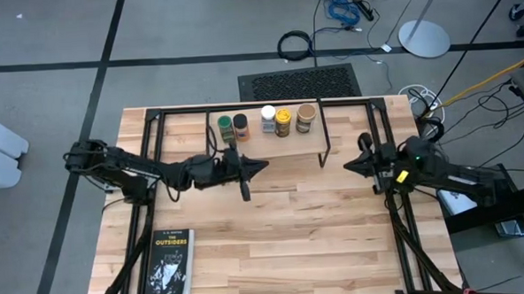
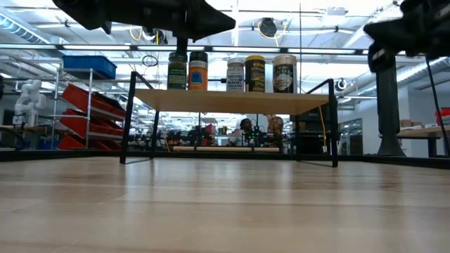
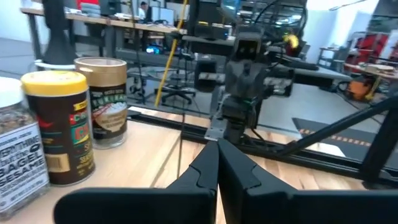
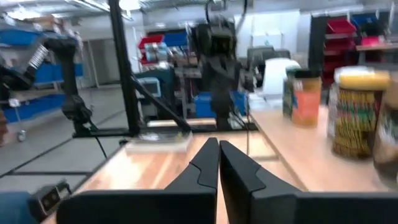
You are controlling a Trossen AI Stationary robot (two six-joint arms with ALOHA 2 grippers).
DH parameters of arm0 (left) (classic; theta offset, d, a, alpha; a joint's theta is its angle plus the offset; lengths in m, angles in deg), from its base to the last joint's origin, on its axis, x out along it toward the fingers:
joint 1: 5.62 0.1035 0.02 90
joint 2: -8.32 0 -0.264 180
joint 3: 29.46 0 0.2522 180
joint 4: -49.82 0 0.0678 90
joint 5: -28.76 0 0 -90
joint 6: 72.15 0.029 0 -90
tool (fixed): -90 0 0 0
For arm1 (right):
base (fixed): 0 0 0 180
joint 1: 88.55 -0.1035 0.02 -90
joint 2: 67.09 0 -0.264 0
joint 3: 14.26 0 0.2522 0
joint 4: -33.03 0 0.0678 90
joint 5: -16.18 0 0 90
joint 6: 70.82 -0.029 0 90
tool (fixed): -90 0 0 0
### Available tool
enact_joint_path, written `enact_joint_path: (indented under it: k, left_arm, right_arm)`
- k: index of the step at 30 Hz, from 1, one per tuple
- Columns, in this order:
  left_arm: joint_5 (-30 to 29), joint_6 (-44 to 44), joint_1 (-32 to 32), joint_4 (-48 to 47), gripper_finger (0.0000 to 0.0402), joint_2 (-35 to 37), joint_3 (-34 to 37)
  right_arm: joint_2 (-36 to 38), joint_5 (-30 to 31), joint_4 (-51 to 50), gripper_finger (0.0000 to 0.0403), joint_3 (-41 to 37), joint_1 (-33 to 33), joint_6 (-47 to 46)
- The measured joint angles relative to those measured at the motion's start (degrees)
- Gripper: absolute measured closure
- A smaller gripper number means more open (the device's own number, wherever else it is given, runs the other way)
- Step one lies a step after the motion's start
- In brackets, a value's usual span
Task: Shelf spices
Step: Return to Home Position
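High view: you have all five spices in a row along the far side of the shelf (image 1: 275,151): green-lid jar (image 1: 225,124), black-lid jar (image 1: 241,125), white-lid jar (image 1: 268,118), yellow-lid jar (image 1: 283,121) and tan-lid jar (image 1: 306,117).
Job state: shelving looks done to me. Only the arms' retreat is left.
Left gripper (image 1: 263,166): its fingers are pressed together on nothing. It hangs at the shelf's near edge, close to the jars and pointing toward the right arm.
Right gripper (image 1: 348,166): it is likewise pinched closed and empty, just beside the shelf's right end and facing the left one.
Main risk: your left arm's wrist and forearm lie close in front of the green-lid and black-lid jars. If you swing back toward the far side, you could sweep them.
Knock-on: the jars stand nearly touching, so one tipped jar would likely topple its neighbours.
Shelf risk: the plank sits on thin wire legs. Either arm brushing a leg could shove the whole rack.
Safer line: draw each arm straight away from the shelf before you lower or fold it.
Book (image 1: 170,262): it lies well apart, at the near left of the table (image 1: 320,251). Watch it only if your left arm folds low.
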Motion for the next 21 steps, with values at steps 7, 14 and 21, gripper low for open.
enact_joint_path:
  k: [7, 14, 21]
  left_arm:
    - [2.0, 0.8, -0.9, -4.0, 0.0395, 0.4, 1.5]
    - [-1.6, -0.4, -4.6, 7.6, 0.0395, 7.7, 14.5]
    - [-1.1, 0.4, -7.2, 7.3, 0.0395, 21.4, 22.2]
  right_arm:
    - [0.0, 0.4, -0.1, 0.0403, -4.0, 0.0, -0.6]
    - [0.0, 0.2, -0.3, 0.0403, -6.2, -1.5, -1.2]
    - [0.0, 0.3, -0.4, 0.0403, -6.2, -1.6, 0.9]
